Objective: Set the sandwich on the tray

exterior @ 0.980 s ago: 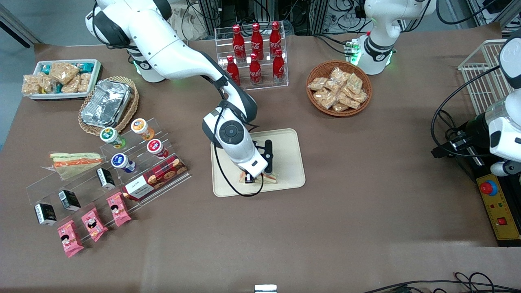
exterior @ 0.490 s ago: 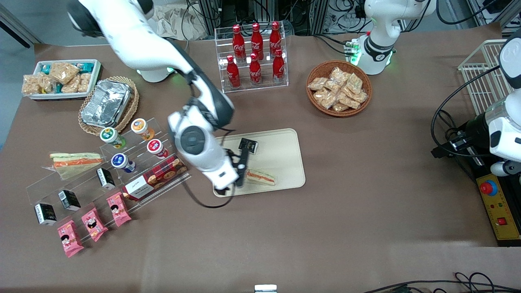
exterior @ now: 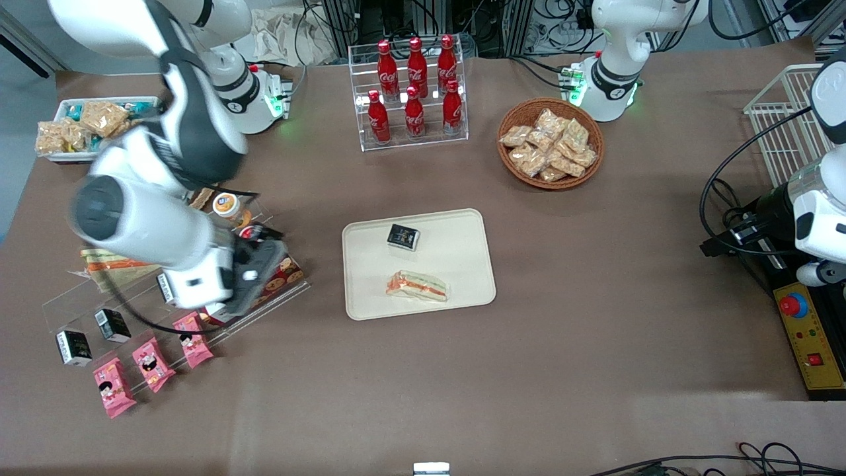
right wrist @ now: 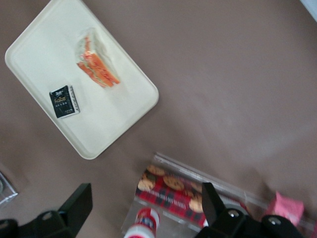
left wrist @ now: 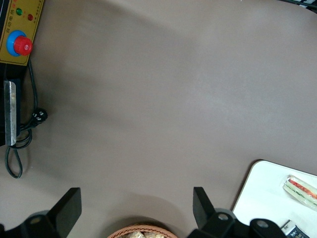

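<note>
1. Sandwich (exterior: 417, 285) placement looks done as far as these views allow a judgement: the wrapped wedge lies flat on the tray (exterior: 462, 228), on the part nearer the front camera, wholly inside the rim, with nothing touching it. What is left of the step is to clear the arm away without upsetting anything.

2. The gripper (right wrist: 146, 210) is well apart from the tray, up over the clear acrylic display stand (exterior: 291, 285) toward the working arm's end of the table. Its two fingers stand wide apart with nothing between them.

3. Directly beneath the gripper sit the red cookie box (right wrist: 173, 192) and a small red-capped bottle (right wrist: 143, 221), so I would keep the arm high. A low sweep could knock goods off the steps of the stand.

4. A small black packet (exterior: 403, 237) also lies on the tray, farther from the front camera than the sandwich and apart from it. It needs no handling.

5. The paler wedge (exterior: 112, 266) with a plain orange band rests at the stand's outer edge, partly hidden by the arm. It is not the task's item and should stay put.
</note>
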Controlling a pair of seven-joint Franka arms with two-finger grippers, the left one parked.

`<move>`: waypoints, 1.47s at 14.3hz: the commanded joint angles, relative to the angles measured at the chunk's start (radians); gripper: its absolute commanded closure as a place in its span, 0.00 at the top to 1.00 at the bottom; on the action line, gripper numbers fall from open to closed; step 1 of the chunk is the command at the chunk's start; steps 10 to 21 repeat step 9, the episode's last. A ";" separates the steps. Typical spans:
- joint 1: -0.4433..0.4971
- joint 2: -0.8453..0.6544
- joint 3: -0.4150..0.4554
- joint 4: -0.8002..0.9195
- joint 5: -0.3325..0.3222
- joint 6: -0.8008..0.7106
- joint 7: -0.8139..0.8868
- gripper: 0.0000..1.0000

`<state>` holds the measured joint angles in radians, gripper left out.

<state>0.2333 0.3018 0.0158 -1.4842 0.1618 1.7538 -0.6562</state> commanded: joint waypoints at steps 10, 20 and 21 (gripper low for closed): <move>-0.037 -0.127 -0.183 0.074 -0.113 -0.227 0.457 0.99; -0.037 -0.127 -0.183 0.074 -0.113 -0.227 0.457 0.99; -0.037 -0.127 -0.183 0.074 -0.113 -0.227 0.457 0.99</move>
